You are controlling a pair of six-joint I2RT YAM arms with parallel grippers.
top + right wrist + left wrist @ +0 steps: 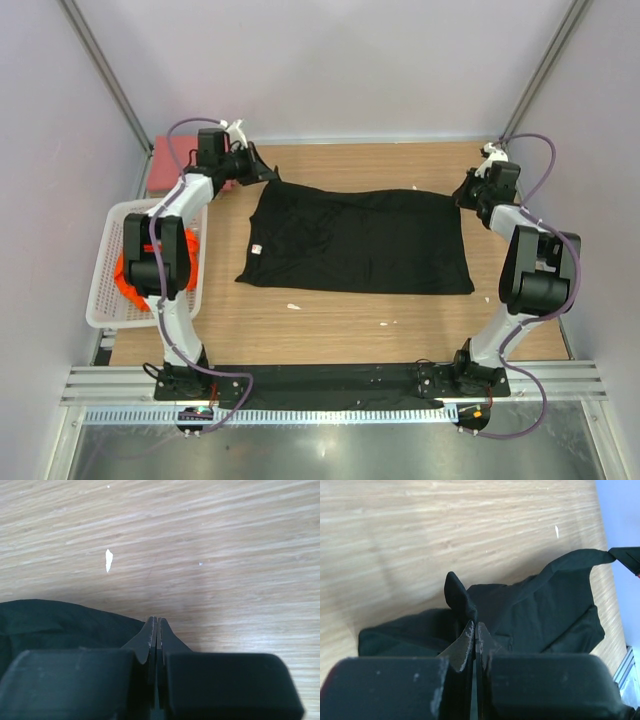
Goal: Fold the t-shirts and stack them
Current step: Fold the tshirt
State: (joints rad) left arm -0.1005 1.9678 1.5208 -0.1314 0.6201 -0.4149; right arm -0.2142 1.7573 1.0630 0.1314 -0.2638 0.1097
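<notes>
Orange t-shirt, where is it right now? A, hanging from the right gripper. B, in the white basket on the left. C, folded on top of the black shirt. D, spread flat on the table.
B: in the top view the orange t-shirt is bunched inside the white mesh basket at the table's left edge, partly hidden behind the left arm.
</notes>
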